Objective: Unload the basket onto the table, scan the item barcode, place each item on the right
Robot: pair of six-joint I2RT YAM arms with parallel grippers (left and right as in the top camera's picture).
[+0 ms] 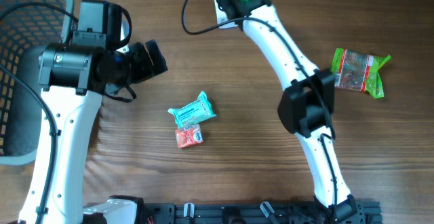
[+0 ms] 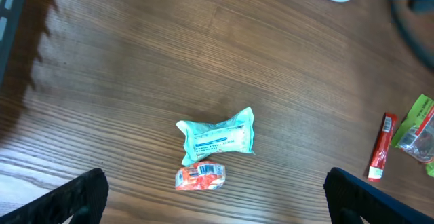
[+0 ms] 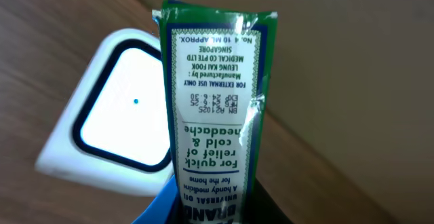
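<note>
The right claw grips the lower end of the green carton, judged light but crushable, so hold gently; the left claw stands released.

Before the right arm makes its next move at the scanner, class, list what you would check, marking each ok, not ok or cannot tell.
1. Green box gripped by the right gripper: ok, held at its lower end.
2. Scanner window close beside the box: ok, it glows white.
3. Barcode turned toward the scanner: cannot tell; the face that the wrist camera sees carries only text.
4. Left gripper open and empty: ok.
5. Teal packet and orange packet lying on the table, out of the way: ok.
</note>
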